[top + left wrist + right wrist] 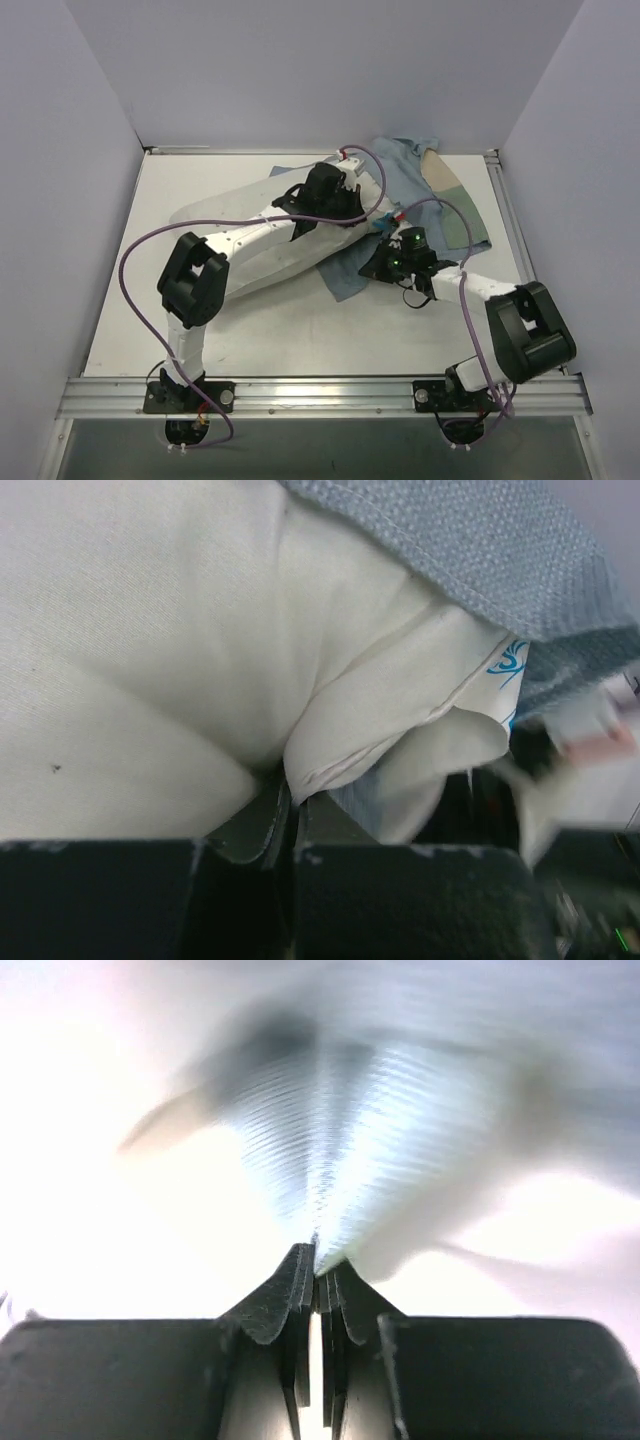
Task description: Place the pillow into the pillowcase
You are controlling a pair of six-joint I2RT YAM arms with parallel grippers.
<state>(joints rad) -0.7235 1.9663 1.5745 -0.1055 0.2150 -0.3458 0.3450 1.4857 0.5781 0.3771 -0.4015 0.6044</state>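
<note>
As it lies, the pillow (285, 265) points far-right toward the pillowcase (412, 165).

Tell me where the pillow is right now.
In the top view the pillow lies diagonally left of centre, its right end against the pillowcase, pinched there by the left gripper.

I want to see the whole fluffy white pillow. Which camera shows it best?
The top external view: the plump white rectangular pillow shows nearly its whole length there. The left wrist view gives only a bulging close-up patch. The right wrist view is too blurred to tell.
</note>
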